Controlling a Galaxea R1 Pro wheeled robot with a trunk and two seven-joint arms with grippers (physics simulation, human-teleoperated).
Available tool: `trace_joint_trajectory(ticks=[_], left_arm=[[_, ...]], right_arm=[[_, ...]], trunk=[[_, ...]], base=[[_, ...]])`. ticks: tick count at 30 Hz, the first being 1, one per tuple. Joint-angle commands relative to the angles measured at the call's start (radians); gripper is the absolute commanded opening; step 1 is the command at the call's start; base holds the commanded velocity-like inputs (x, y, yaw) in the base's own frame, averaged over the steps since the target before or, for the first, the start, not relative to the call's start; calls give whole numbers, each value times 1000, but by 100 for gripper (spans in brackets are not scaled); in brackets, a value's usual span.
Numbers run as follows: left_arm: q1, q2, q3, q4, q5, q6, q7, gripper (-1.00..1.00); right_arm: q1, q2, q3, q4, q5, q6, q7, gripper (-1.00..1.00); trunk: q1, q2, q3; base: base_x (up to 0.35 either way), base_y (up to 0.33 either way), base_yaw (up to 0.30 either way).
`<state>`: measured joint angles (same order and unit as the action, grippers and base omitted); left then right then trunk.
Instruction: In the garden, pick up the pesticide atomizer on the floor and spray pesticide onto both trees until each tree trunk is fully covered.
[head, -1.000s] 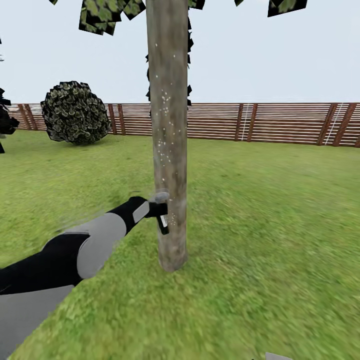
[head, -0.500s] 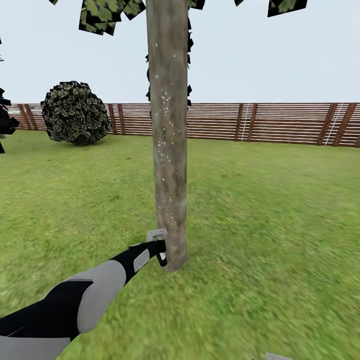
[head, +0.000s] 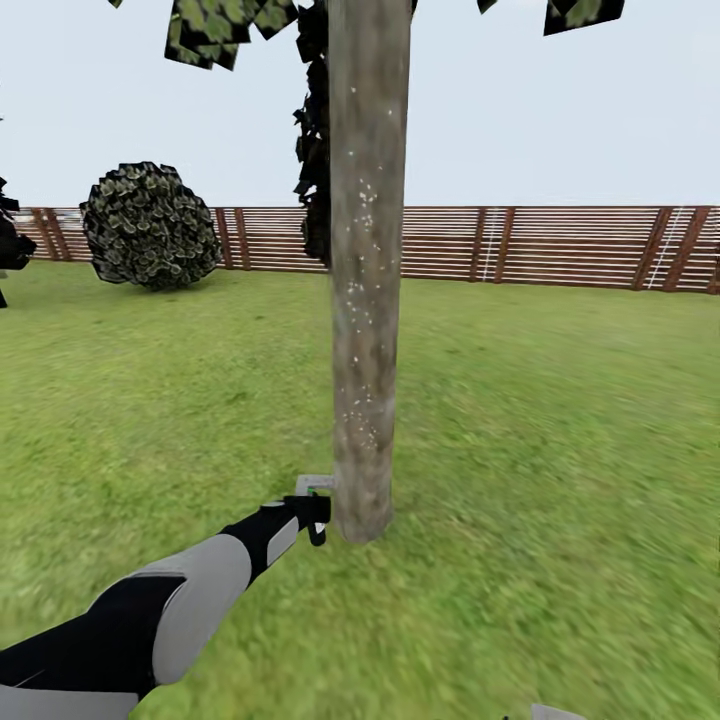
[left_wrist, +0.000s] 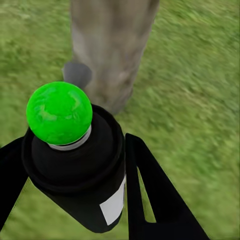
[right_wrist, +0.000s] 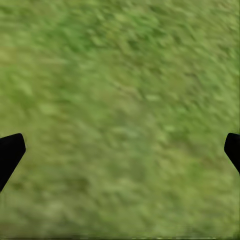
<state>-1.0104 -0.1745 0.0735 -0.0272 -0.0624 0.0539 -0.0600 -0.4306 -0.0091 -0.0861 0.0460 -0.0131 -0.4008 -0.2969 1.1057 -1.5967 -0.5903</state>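
Tree trunk (head: 366, 300): stands upright on the lawn (head: 560, 450), about centre of the head view, its foot in the grass.
Left gripper (head: 315, 505): low, just left of the trunk's foot, close to the bark.
Pesticide atomizer (left_wrist: 80, 170): between the left gripper's fingers (left_wrist: 150, 195), its head toward the trunk base.
Fence (head: 540, 245): runs across behind the trunk, at the far edge of the lawn.
Round bush (head: 150, 225): far left, in front of the fence, well apart from the trunk.
Leafy crown (head: 220, 20): overhead, above the trunk.
Right gripper (right_wrist: 120, 150): over bare grass, fingertips spread wide apart.
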Motion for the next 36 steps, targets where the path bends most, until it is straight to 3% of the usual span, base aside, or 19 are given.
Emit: trace_joint_trajectory(ticks=[1, 23, 36], left_arm=[[0, 0, 8, -3, -7, 5, -3, -100], [0, 0, 9, -2, -8, 6, -1, -100], [0, 0, 9, -2, -8, 6, -1, -100]], right_arm=[[-2, 0, -7, 4, -1, -10, 2, 100], [-2, 0, -7, 5, -1, -9, 2, 100], [-2, 0, -7, 5, -1, -9, 2, 100]], trunk=[[0, -1, -1], [0, -1, -8], [0, -1, -18]], base=[[0, 349, -184], [0, 350, -276], [0, 350, -87]])
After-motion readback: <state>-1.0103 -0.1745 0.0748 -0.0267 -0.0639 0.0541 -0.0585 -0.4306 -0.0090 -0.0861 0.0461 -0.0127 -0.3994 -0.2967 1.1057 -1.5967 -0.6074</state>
